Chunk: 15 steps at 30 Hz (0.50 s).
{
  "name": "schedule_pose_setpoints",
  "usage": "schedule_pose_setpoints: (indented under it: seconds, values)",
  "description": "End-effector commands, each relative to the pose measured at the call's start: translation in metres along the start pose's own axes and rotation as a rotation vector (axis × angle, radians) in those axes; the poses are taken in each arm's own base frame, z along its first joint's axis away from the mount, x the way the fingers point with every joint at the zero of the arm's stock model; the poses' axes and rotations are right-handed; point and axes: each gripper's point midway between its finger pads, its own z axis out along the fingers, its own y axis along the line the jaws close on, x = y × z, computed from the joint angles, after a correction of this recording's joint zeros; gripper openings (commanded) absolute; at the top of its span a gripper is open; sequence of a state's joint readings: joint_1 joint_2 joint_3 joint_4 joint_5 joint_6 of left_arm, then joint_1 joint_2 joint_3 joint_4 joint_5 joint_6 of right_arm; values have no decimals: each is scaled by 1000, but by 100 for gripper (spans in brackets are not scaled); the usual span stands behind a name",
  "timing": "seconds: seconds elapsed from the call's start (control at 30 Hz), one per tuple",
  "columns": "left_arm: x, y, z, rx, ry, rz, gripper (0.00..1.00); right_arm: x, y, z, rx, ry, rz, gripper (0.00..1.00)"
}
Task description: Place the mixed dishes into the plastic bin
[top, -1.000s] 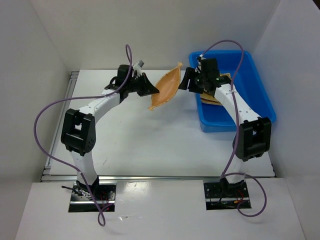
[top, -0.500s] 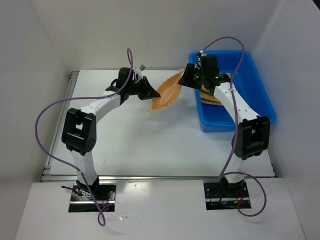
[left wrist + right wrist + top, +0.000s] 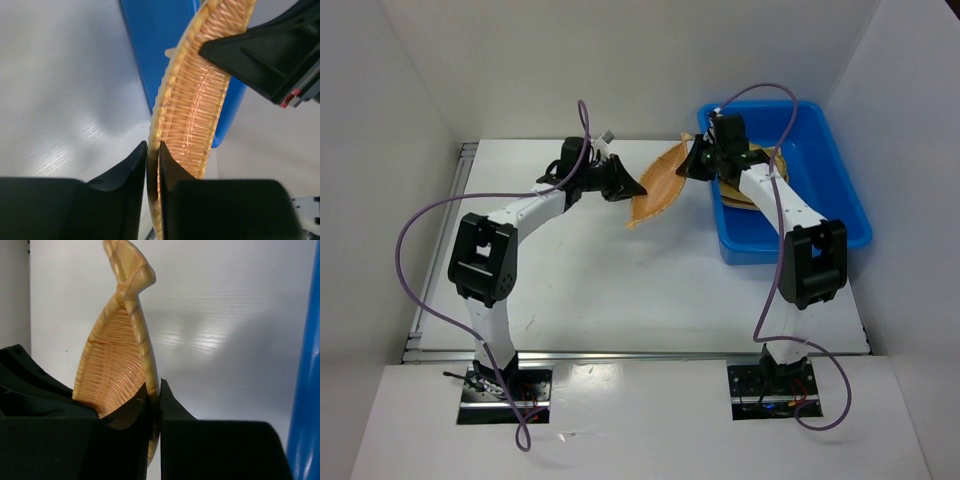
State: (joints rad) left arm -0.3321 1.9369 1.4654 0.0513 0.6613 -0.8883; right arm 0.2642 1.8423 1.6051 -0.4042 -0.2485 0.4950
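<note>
Seeming light and stiff, the leaf tray (image 3: pixel 658 183) is clamped at its rim by the left gripper (image 3: pixel 152 148) and right gripper (image 3: pixel 154 388) jaws.

Bright, even light — soft sheen on the table (image 3: pixel 210 340), dark jaws blurred up close.

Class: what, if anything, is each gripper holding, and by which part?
Both hold the leaf-shaped woven tray: the left gripper pinches its rim on one side, the right gripper the rim on the opposite side.
</note>
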Motion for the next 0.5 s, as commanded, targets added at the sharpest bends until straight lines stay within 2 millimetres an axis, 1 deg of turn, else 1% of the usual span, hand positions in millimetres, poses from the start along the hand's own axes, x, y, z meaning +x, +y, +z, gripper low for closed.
schedule_pose_setpoints:
  seconds: [0.0,0.03,0.07,0.1,0.13,0.17,0.2,0.23,0.27,0.3,0.33,0.37,0.4,0.43,0.47]
  values:
    - [-9,-12,-1,64,-28,21,23,-32,20,-16,-38,-115,-55,2]
    - [-11,-12,-1,63,-39,26,34,-35,22,-18,-40,-119,-56,2]
    - [-10,-8,2,57,-34,20,45,-36,23,-20,-40,-118,-56,2]
    - [-11,-10,2,62,-38,13,60,-33,21,-17,-29,-100,-51,2]
    - [-11,-10,2,62,-38,13,74,-37,23,-19,-35,-110,-63,2]
    - [-11,-10,2,62,-38,13,100,-35,22,-19,-30,-101,-60,2]
    - [-9,-11,2,69,-30,14,100,-39,23,-21,-25,-114,-62,2]
    - [-14,-17,1,79,-39,25,100,-37,22,-21,-20,-107,-60,2]
    - [-15,-17,0,75,-36,40,100,-46,21,-27,1,-136,-75,2]
    - [-20,-19,-1,61,-42,83,100,-49,20,-28,16,-144,-74,2]
    - [-27,-16,-5,42,-58,97,100,-54,21,-36,34,-157,-90,2]
    - [-41,-7,-13,17,-86,103,100,-61,21,-45,55,-178,-102,2]
    - [-47,-3,-22,-5,-102,116,100,-68,8,-50,111,-199,-117,2]
    - [-57,-1,-28,-8,-124,116,100,-76,4,-64,142,-210,-119,2]
    - [-66,0,-38,-20,-152,126,100,-84,1,-76,162,-232,-112,2]
